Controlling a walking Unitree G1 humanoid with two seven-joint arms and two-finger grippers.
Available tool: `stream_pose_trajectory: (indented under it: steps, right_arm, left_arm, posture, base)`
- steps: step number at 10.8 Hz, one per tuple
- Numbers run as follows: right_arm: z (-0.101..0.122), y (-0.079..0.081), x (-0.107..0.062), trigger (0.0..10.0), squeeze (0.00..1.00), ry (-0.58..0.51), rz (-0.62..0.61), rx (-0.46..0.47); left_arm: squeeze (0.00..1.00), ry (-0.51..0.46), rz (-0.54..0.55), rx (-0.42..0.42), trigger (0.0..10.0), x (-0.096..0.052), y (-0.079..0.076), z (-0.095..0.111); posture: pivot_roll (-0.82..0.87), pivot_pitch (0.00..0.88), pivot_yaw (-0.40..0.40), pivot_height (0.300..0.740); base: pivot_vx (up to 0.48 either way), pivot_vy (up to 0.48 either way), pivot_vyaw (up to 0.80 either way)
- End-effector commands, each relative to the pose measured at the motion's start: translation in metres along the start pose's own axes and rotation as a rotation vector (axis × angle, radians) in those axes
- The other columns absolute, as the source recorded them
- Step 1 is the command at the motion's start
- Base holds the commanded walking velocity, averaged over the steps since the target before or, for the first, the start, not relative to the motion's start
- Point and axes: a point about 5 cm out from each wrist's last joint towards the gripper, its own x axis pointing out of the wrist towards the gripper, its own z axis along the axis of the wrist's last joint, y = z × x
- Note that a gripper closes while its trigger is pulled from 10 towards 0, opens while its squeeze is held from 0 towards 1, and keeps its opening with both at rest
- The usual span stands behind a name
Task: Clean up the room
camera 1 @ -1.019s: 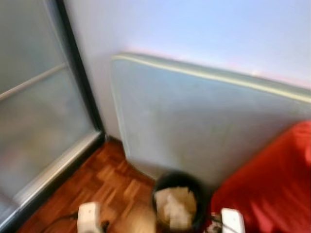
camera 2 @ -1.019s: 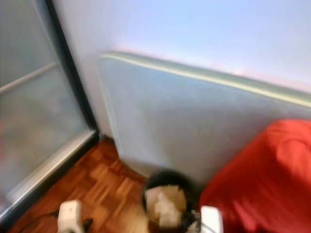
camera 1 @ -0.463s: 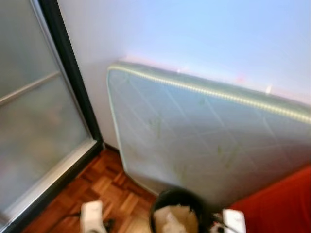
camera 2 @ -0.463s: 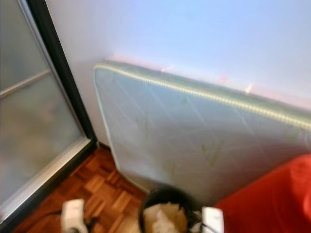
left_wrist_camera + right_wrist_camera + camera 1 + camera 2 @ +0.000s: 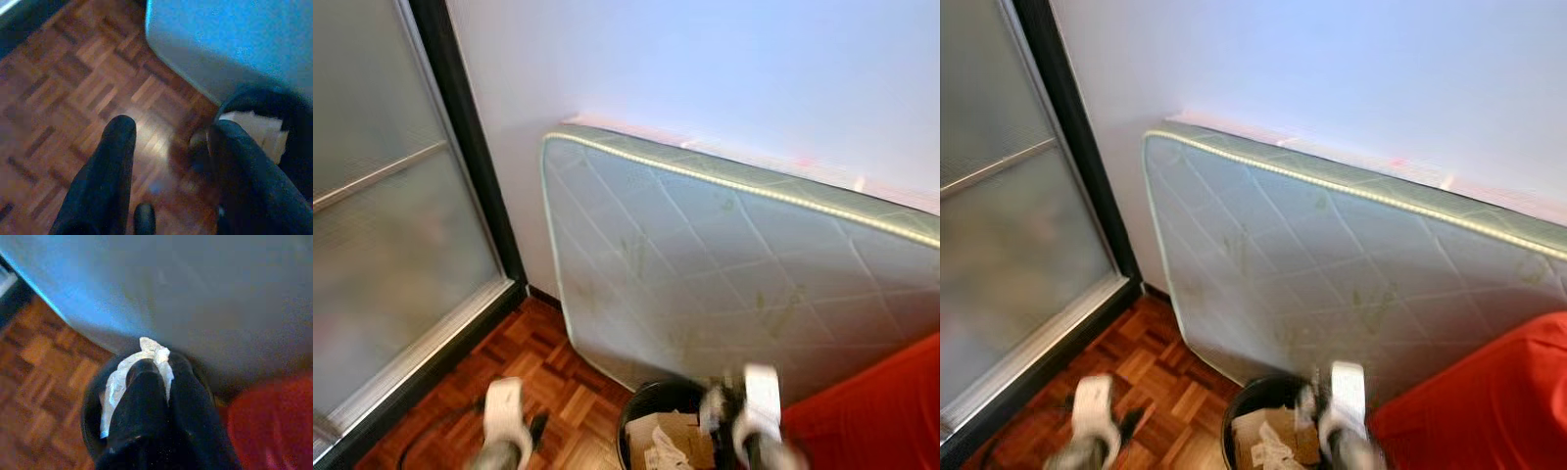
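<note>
Standing at the far left of the black bin [image 5: 641,411] is a frosted sliding door [image 5: 391,245]; the left gripper [image 5: 168,156] is hanging over parquet floor [image 5: 73,83] just left of the bin, fingers spread wide and holding nothing; the bin is sitting against a leaning mattress [image 5: 734,284], with paper scraps inside; the right gripper [image 5: 159,369] is hovering above the bin, fingers pinching a crumpled white tissue [image 5: 117,382]; a red cushion [image 5: 1489,401] is lying just right of the bin.
</note>
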Motion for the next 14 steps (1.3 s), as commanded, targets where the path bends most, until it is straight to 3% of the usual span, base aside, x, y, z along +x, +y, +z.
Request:
stream_pose_trajectory:
  steps: [1,4,7,10,12,13,14]
  right_arm:
    - [0.009,0.000,0.002,10.0,0.00,-0.035,0.003,0.002]
    - [0.028,0.002,0.006,10.0,0.00,-0.110,-0.004,-0.006]
    - [0.034,-0.011,0.006,10.0,0.00,-0.119,-0.073,0.012]
    - [0.039,-0.012,0.007,10.0,0.00,-0.127,-0.084,-0.016]
    - [0.035,-0.013,0.006,10.0,0.76,-0.110,-0.086,-0.037]
    - [0.032,-0.015,0.005,10.0,1.00,-0.100,-0.092,-0.050]
    - [0.030,-0.017,0.004,10.0,1.00,-0.090,-0.098,-0.062]
  left_arm:
    - [0.00,-0.031,-0.008,-0.004,10.0,0.002,-0.003,0.008]
    - [0.00,-0.059,-0.022,-0.005,10.0,0.004,-0.007,0.014]
    - [0.00,-0.077,-0.027,-0.006,10.0,0.004,-0.008,0.017]
    - [0.00,-0.083,-0.029,-0.007,10.0,0.004,-0.007,0.018]
    - [0.00,-0.082,-0.030,-0.008,10.0,0.004,-0.007,0.018]
    - [0.00,-0.082,-0.031,-0.008,10.0,0.004,-0.007,0.018]
    - [0.00,-0.083,-0.033,-0.008,10.0,0.004,-0.007,0.018]
  posture:
    - [0.05,0.011,-0.014,0.738]
    - [0.05,0.020,-0.013,0.738]
    - [0.06,0.026,-0.013,0.738]
    - [0.06,0.027,-0.013,0.738]
    - [0.06,0.027,-0.013,0.738]
    - [0.06,0.027,-0.013,0.738]
    - [0.06,0.030,-0.011,0.738]
  base:
    - [0.000,0.000,0.00]
    - [0.000,0.000,0.00]
    - [0.000,0.000,0.00]
    - [0.000,0.000,0.00]
    - [0.000,0.000,0.00]
    - [0.000,0.000,0.00]
    - [0.000,0.000,0.00]
